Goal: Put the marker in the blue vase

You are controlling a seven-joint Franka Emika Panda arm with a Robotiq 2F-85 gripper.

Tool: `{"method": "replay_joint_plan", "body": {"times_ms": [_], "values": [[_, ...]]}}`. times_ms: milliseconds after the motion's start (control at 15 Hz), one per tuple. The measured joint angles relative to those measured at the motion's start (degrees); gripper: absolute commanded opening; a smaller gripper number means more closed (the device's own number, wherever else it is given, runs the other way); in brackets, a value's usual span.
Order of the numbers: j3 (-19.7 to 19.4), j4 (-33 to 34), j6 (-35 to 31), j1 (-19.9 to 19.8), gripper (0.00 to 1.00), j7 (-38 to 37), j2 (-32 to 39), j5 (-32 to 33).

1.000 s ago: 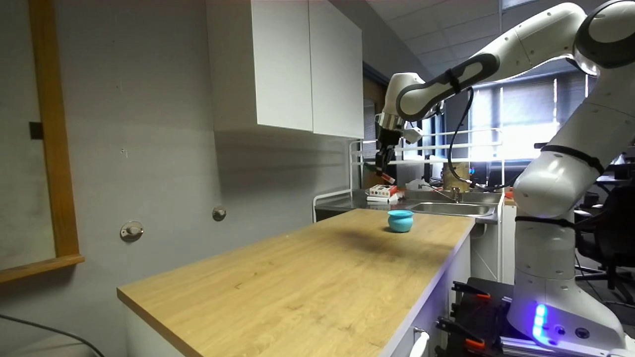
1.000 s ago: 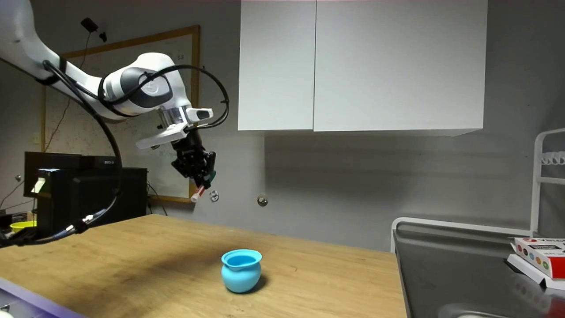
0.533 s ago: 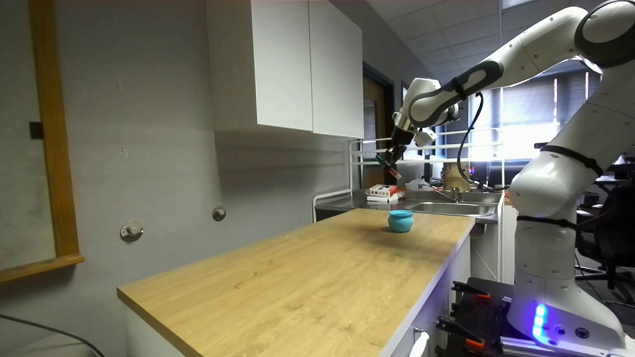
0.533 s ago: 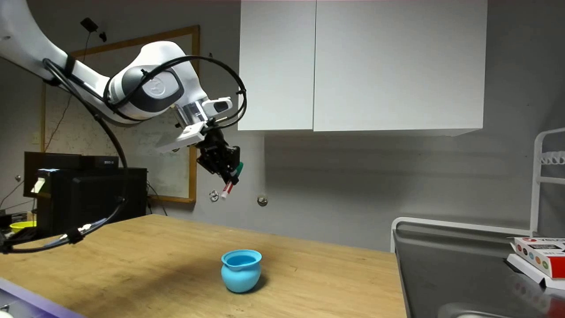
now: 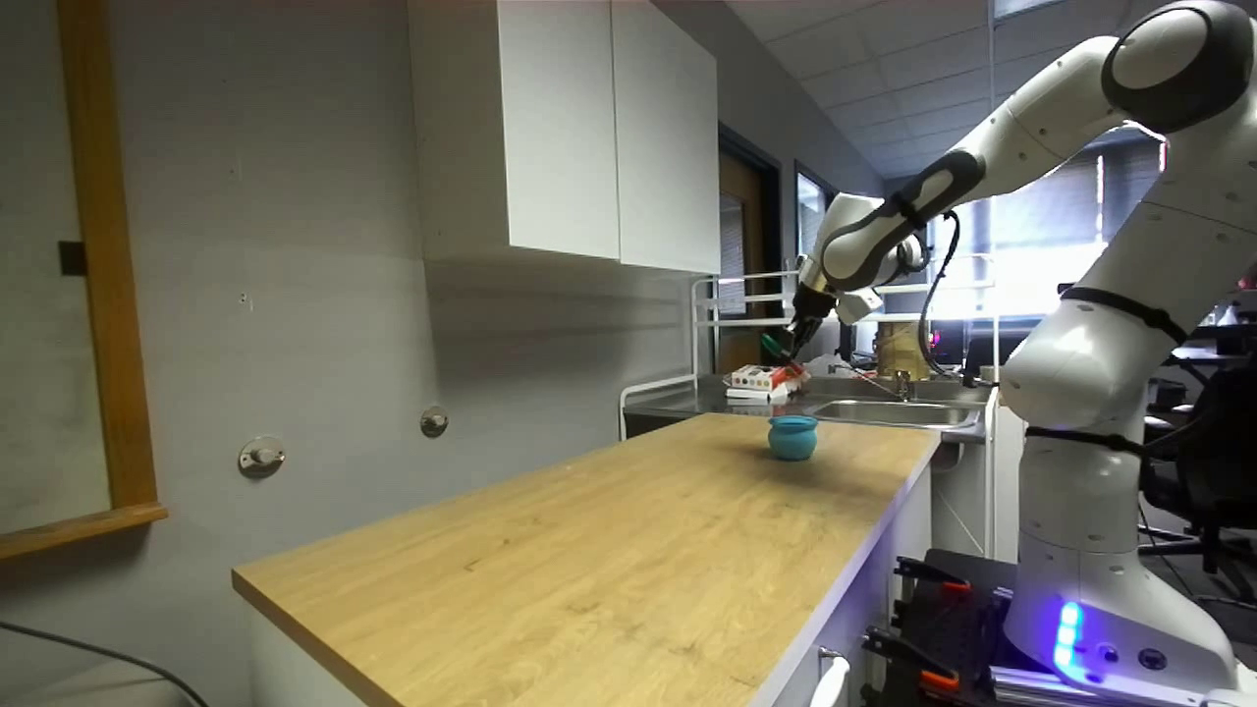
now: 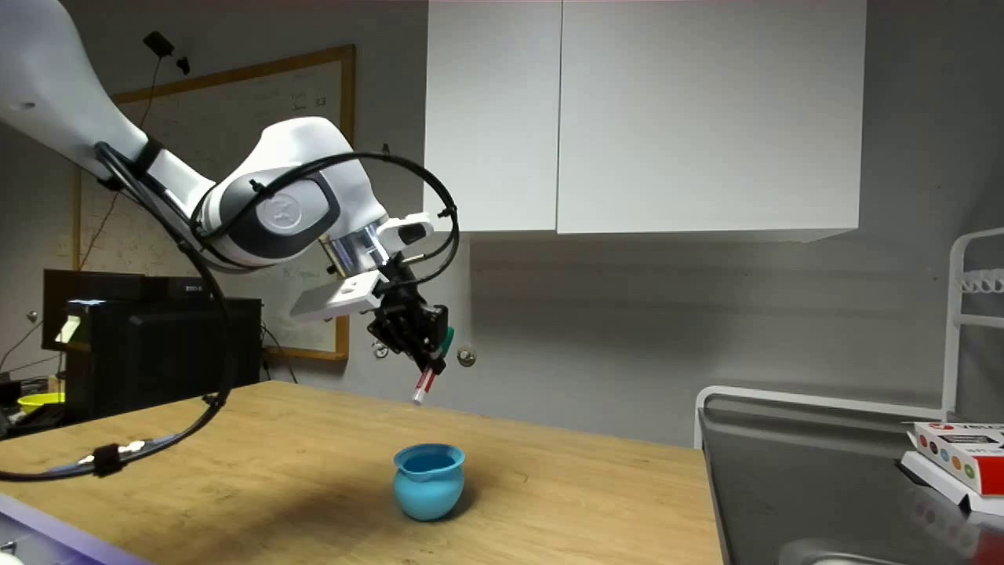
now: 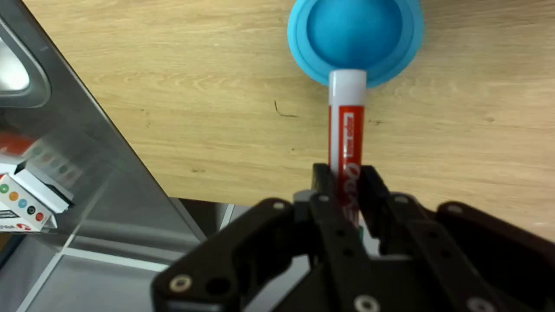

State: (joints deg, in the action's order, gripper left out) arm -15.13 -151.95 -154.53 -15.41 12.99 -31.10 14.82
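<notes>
The marker is a red and white stick with a white end and a green cap; it shows in the wrist view and in both exterior views. My gripper is shut on its middle, and the marker is tilted with its white end down. The blue vase, a squat light blue pot, stands upright on the wooden counter in both exterior views. The gripper is above the vase, apart from it. In the wrist view the white end overlaps the vase's near rim.
The wooden counter bears the vase. A metal sink unit adjoins its end, with red and white boxes on it. A white wall cabinet hangs above the counter. A black cable loops from the arm.
The gripper with the marker has moved toward the vase, to the right in both exterior views, and then lowered. The marker stays held. The vase has not moved.
</notes>
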Motion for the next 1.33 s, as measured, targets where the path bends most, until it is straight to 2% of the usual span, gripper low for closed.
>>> {"method": "replay_joint_plan", "body": {"times_ms": [467, 1333], "values": [[-2.98, -2.99, -5.28, -0.25, 0.15, 1.73, 5.26, -0.19], [-2.07, -3.31, -10.60, 0.81, 0.14, 1.79, 11.49, -0.54]]}}
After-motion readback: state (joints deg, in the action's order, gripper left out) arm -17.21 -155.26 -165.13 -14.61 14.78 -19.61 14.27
